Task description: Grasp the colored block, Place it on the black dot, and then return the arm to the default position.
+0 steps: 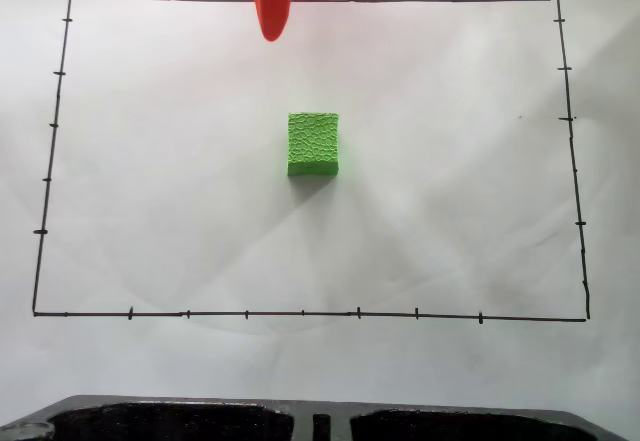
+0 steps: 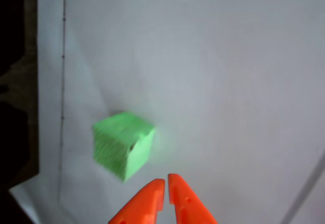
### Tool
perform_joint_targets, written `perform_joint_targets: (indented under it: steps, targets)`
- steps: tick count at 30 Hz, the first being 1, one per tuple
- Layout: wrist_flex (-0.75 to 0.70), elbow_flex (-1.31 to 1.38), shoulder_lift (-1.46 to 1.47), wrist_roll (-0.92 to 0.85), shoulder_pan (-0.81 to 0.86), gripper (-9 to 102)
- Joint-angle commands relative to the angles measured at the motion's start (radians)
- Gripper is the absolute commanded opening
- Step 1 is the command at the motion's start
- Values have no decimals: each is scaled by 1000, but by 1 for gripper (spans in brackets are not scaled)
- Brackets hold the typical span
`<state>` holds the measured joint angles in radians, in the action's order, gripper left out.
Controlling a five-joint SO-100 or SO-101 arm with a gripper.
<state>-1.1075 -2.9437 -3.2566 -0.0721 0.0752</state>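
The green cube [image 1: 313, 144] sits free on the white paper [image 1: 450, 211] near the middle of the drawn black border [image 1: 300, 313], with no black dot visible, so I cannot tell whether the cube covers it. The risk, in my judgement, is a careless sweep nudging the cube, since it rests loose. The orange tool [image 2: 166, 183] hangs apart from the cube, tips pressed nearly together and empty, the arm [image 1: 272, 1] entering the fixed view from the top edge.

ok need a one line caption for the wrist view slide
Orange claw, tips nearly together, hovers apart from the green textured cube resting alone on white paper.
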Motion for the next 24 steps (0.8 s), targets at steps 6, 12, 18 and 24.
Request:
perform_joint_targets:
  steps: [6, 12, 18, 24]
  targets:
    - [98, -60, -12, 51, 0, 0]
    - [100, -60, -12, 91, 31, 0]
    - [109, -63, -12, 87, 20, 0]
    - [109, -63, -12, 84, 17, 0]
